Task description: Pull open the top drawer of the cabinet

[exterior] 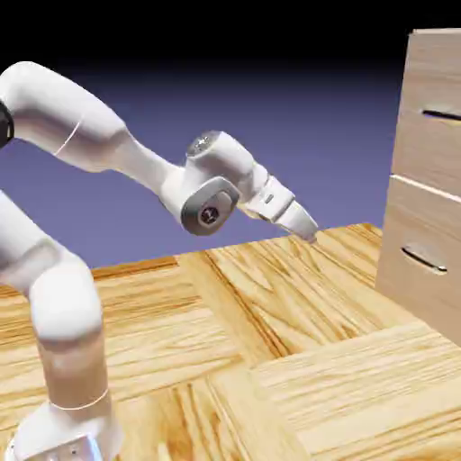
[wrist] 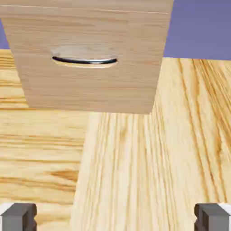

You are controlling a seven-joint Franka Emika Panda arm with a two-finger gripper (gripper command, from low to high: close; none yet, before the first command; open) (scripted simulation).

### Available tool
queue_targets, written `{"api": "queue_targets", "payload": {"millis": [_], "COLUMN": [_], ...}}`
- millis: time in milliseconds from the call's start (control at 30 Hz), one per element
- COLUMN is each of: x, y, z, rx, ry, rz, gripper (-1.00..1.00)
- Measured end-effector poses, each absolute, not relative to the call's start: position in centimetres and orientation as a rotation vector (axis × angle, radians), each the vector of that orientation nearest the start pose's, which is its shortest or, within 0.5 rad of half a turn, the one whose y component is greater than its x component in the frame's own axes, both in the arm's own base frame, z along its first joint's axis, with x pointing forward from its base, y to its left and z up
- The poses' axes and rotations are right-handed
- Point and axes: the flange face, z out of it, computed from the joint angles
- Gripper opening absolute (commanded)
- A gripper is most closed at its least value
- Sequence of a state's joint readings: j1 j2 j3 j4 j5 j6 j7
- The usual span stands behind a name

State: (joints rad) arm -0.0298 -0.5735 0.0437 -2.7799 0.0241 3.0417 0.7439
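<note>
- One cabinet [exterior: 430, 180]; two drawer fronts visible: top drawer [exterior: 432, 108], lower drawer [exterior: 419, 261], one dark handle each.
- One gripper [exterior: 311, 232], fingers spread apart, holding nothing, well short of cabinet.
- Parquet surface [exterior: 270, 360] between them.

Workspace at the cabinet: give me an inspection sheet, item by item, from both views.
Surface: wood parquet floor, bare between arm and cabinet.
Job's things: cabinet at the exterior view's right edge, partly cut off; top drawer looks shut, flush with the front, its dark handle untouched. The lower drawer also looks shut; the hand view faces its handle.
Clutter: nothing seen.
Grippers: gripper open, empty, well short of the cabinet and below the top handle; fingertips wide apart in the hand view.
Cables: nothing seen.
Surroundings: plain blue-violet backdrop, dark toward the top.
</note>
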Motion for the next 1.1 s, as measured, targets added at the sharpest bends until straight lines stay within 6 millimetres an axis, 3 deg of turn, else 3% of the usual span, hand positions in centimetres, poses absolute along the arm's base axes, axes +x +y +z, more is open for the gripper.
{"api": "queue_targets", "payload": {"millis": [267, 567, 833, 1100], "x": [41.8, 44.0, 46.8, 50.9], "y": [1.9, 6.9, 12.9, 18.7], "z": [57.7, 66.1, 69.8, 70.1], "rx": [-2.238, -2.021, -1.872, -1.761], "ry": [1.024, 1.010, 0.965, 0.932], "rz": [-1.388, -1.613, -1.705, -1.700], "gripper": [0.00, 0.00, 0.00, 0.00]}}
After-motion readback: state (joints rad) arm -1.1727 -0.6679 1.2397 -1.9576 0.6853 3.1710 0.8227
